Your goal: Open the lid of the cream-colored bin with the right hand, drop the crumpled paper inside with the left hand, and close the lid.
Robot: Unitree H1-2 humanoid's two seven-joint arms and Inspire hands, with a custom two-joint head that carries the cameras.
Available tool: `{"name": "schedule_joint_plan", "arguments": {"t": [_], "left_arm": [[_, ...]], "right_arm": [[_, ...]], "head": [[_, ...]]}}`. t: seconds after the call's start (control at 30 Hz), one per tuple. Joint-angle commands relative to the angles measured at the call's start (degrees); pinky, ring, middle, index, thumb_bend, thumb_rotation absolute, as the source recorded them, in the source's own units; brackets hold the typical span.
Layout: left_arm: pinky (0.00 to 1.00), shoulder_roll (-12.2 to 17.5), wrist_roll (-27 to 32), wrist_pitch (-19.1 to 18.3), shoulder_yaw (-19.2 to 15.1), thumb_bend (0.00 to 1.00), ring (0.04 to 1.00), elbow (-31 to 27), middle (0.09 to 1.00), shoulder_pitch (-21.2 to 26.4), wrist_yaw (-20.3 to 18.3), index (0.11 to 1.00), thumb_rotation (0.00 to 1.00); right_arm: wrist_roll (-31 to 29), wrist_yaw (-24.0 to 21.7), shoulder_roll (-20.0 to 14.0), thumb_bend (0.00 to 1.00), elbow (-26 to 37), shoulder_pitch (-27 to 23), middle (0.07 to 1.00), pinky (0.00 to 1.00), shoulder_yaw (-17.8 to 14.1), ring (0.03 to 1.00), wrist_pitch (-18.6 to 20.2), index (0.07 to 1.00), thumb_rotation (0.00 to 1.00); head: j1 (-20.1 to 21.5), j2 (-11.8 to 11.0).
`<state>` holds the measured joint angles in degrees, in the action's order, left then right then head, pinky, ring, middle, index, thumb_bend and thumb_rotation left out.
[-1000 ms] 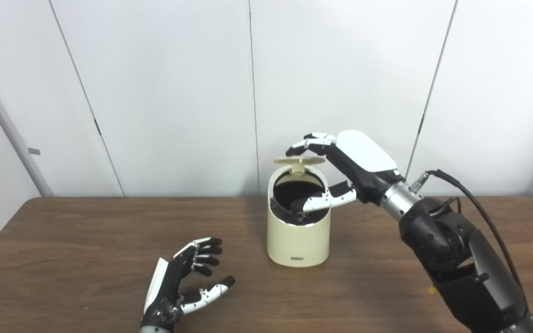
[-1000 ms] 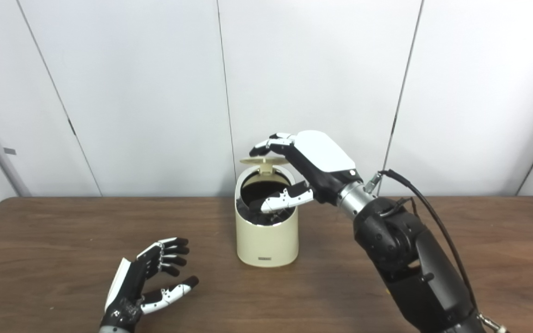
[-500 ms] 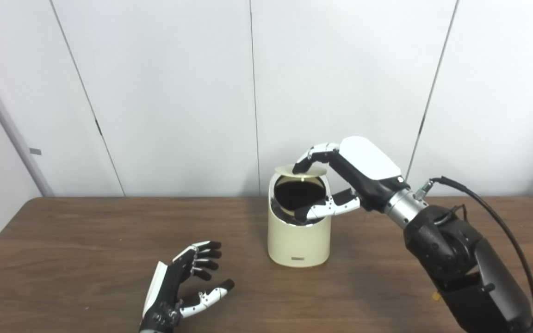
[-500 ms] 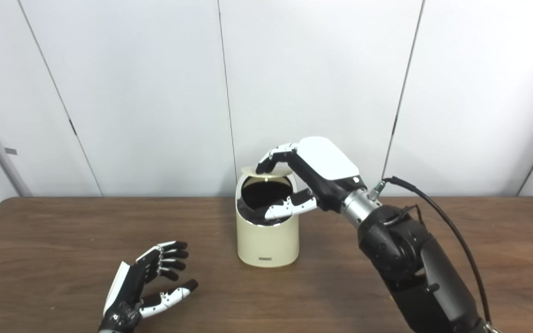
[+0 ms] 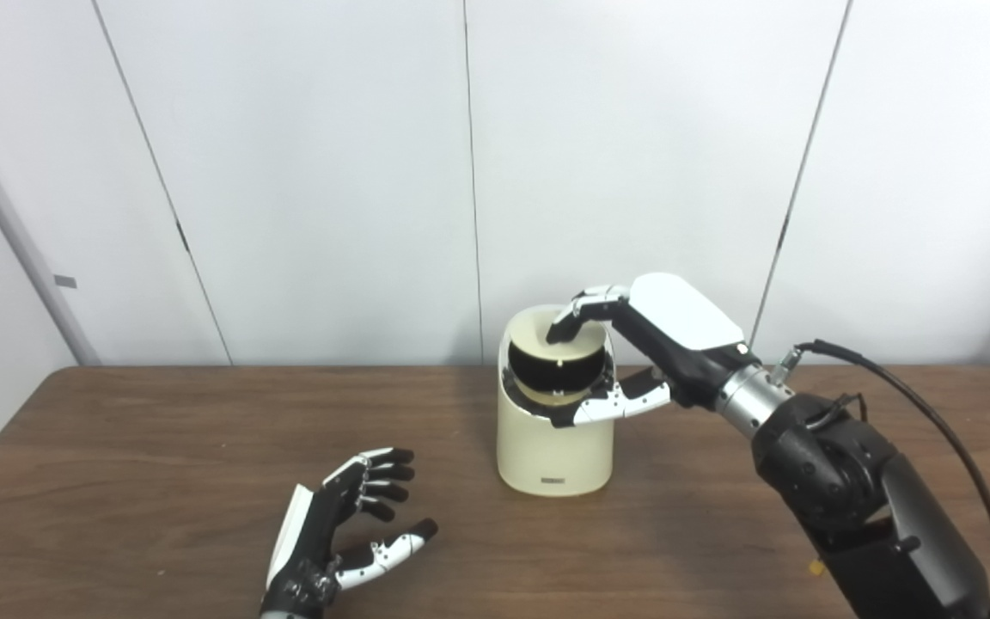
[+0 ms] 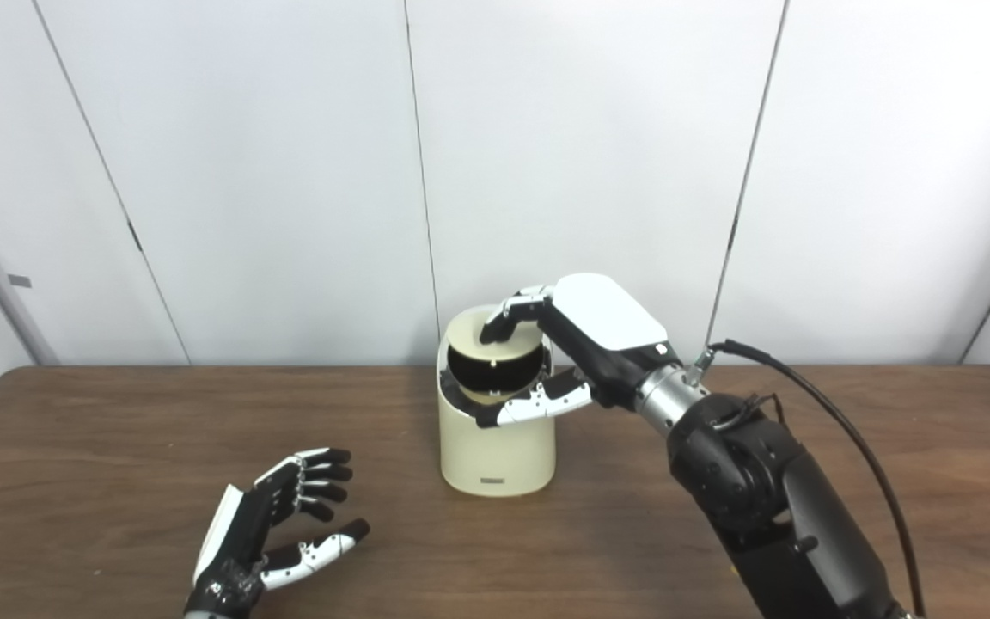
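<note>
The cream-colored bin [image 5: 555, 449] stands mid-table, near the far edge. Its round lid [image 5: 560, 346] is tilted partway down over the dark opening, with a gap still showing at the front. My right hand [image 5: 671, 331] reaches over the bin from the right. Its fingertips [image 5: 565, 327] press on top of the lid, and its thumb [image 5: 611, 407] lies along the front rim. It grips nothing. My left hand [image 5: 336, 529] is held above the table, front left of the bin, open and empty. No crumpled paper is visible anywhere.
The brown wooden table [image 5: 117, 447] runs wall to wall under both arms. White wall panels [image 5: 306, 172] stand right behind the bin. A black cable [image 5: 899, 391] loops off the right forearm.
The right hand has come down and pushed the lid from nearly flat and raised to tilted low over the opening. Its thumb moved from inside the opening to the front rim. The left hand barely moved.
</note>
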<state>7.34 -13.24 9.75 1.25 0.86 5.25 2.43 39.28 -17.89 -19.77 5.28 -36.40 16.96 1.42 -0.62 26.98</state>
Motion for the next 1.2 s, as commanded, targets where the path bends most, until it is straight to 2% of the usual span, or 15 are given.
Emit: {"name": "schedule_joint_plan", "arguments": {"t": [0.0,0.1,0.23,0.7,0.8,1.0,1.17], "left_arm": [[0.55,-0.3,-0.2,0.3,-0.2,0.66,0.635,-2.4,0.7,1.6,0.5,0.73,0.09],[0.55,-0.5,-0.3,0.3,-0.1,0.67,0.638,-2.4,0.7,1.6,0.6,0.731,0.1],[0.55,-0.6,-0.4,0.3,-0.1,0.66,0.637,-2.5,0.701,1.4,0.5,0.734,0.11],[0.56,-0.9,0.1,-1.1,-0.2,0.66,0.645,-3.8,0.709,0.5,0.2,0.739,0.12],[0.56,-0.8,0.4,-1.0,-0.2,0.66,0.647,-4.1,0.709,0.4,0.0,0.739,0.12],[0.55,-0.7,0.3,-1.0,-0.3,0.67,0.639,-4.0,0.706,0.4,0.0,0.741,0.12],[0.55,-0.8,0.2,-1.8,-0.4,0.67,0.64,-4.6,0.705,0.2,0.0,0.739,0.13]], "right_arm": [[0.1,0.7,-0.9,0.67,0.8,-1.6,0.663,0.75,-0.3,0.82,-2.1,0.647,0.58],[2.4,1.2,-1.5,0.66,0.7,-1.4,0.656,0.78,0.8,0.811,-3.6,0.643,0.59],[2.8,0.9,-1.1,0.69,0.6,-0.9,0.659,0.85,1.2,0.818,-3.8,0.644,0.56],[3.1,-1.9,-1.1,0.68,1.8,0.2,0.669,0.87,2.2,0.836,-3.3,0.661,0.55],[3.3,-2.0,-1.0,0.69,1.8,0.6,0.661,0.86,2.4,0.829,-3.4,0.655,0.52],[4.4,-1.9,-1.1,0.68,1.3,1.2,0.66,0.89,3.0,0.834,-3.7,0.654,0.56],[5.3,-1.1,-1.1,0.71,0.2,1.7,0.643,0.86,3.6,0.815,-4.3,0.637,0.56]], "head": [[-0.2,0.1],[-0.4,0.3],[-0.6,0.5],[-0.7,1.8],[-0.7,2.1],[-0.9,2.4],[-0.8,2.5]]}}
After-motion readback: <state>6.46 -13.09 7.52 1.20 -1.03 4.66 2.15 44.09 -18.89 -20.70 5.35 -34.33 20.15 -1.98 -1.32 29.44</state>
